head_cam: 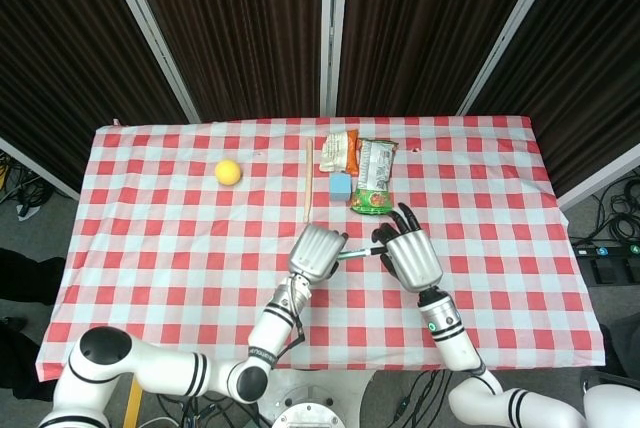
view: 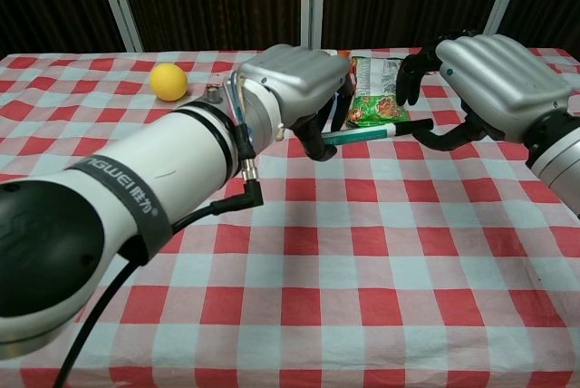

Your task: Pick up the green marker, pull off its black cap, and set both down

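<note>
My left hand grips the green marker by its barrel and holds it roughly level above the checked cloth. The black cap points toward my right. At that cap end is my right hand, with its fingers apart. They curve over the cap from above while the thumb sits below it. No finger plainly closes on the cap. In the head view the right hand covers the cap's tip.
A yellow ball lies at the left of the red-and-white checked table. Behind the hands are a green snack packet, an orange packet, a blue cube and a wooden stick.
</note>
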Action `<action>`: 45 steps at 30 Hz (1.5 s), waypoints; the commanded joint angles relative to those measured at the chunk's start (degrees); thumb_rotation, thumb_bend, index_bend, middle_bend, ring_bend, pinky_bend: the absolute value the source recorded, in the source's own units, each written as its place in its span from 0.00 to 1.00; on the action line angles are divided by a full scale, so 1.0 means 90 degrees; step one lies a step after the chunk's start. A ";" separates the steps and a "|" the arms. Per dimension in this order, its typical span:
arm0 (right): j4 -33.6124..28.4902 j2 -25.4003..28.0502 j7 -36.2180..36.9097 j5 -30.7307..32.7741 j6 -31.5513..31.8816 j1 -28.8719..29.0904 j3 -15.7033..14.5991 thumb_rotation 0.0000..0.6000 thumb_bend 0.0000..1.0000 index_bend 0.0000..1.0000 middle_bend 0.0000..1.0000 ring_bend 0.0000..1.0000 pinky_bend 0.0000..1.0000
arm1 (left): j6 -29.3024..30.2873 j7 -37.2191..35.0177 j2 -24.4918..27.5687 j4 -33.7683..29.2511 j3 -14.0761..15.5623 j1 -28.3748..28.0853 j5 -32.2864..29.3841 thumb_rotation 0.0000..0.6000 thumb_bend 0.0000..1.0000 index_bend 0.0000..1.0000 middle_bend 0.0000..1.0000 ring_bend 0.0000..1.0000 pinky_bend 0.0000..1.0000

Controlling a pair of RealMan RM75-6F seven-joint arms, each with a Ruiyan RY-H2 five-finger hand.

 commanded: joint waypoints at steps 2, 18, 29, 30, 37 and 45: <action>0.0016 -0.0020 0.0024 0.0031 -0.0009 0.0020 -0.0033 1.00 0.16 0.48 0.46 0.21 0.14 | 0.0015 0.0003 -0.0003 -0.0009 0.0015 -0.0021 0.0006 1.00 0.38 0.57 0.59 0.97 0.89; 0.0076 -0.0037 0.0153 0.0177 -0.0056 0.0081 -0.0155 1.00 0.16 0.49 0.47 0.21 0.14 | 0.0070 -0.0095 0.0036 -0.0040 0.0062 -0.0036 0.0039 1.00 0.38 0.57 0.59 0.97 0.89; 0.0116 -0.0064 0.0271 0.0268 -0.0078 0.0115 -0.0186 1.00 0.15 0.54 0.52 0.21 0.14 | 0.0141 -0.0172 0.0077 -0.0141 0.0057 -0.0034 0.0109 1.00 0.38 0.57 0.59 0.97 0.89; 0.0112 -0.0061 0.0284 0.0279 -0.0082 0.0116 -0.0187 1.00 0.15 0.54 0.52 0.21 0.14 | 0.0151 -0.0184 0.0082 -0.0155 0.0052 -0.0032 0.0120 1.00 0.38 0.57 0.59 0.97 0.89; 0.0121 -0.0067 0.0420 0.0255 -0.0001 0.0115 -0.0212 1.00 0.15 0.61 0.59 0.26 0.14 | 0.0164 -0.0270 0.0095 -0.0208 0.0021 -0.0028 0.0140 1.00 0.38 0.57 0.59 0.97 0.89; 0.0290 -0.0067 0.0697 0.0169 0.0217 0.0085 -0.0206 1.00 0.22 0.70 0.66 0.34 0.18 | 0.0180 -0.0492 0.0296 -0.0422 -0.0060 0.0082 0.0112 1.00 0.38 0.57 0.59 0.96 0.89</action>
